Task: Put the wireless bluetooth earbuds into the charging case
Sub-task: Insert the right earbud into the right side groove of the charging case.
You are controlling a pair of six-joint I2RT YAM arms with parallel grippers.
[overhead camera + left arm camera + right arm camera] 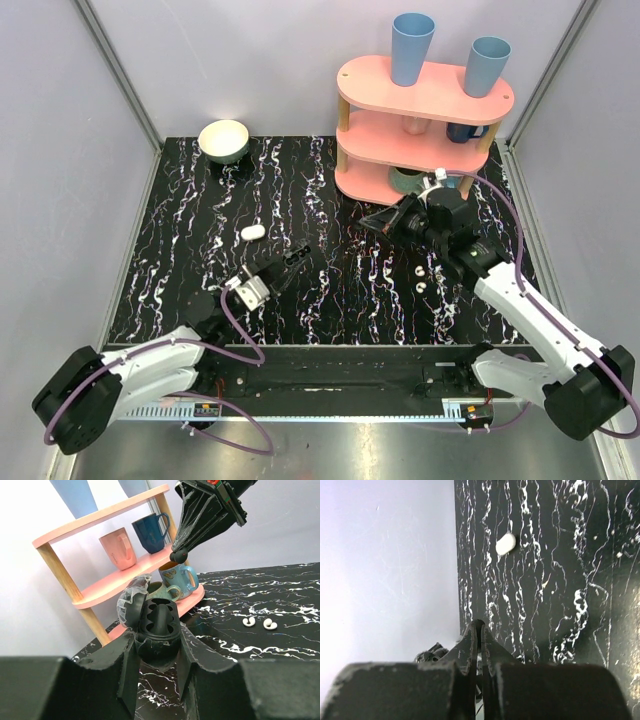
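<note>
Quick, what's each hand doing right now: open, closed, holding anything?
Left hand: closed on an open black case.
Right hand: closed, holding a small black earbud.

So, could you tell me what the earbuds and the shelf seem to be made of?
The earbuds: probably glossy white plastic, smooth, rounded and shiny. The shelf: matte pink-painted boards, likely wood, on bare light wooden posts.

Left end effector [157,641] tight around black oval holder [159,619], two white earbuds [248,622] on marble tabletop [285,587]
</note>
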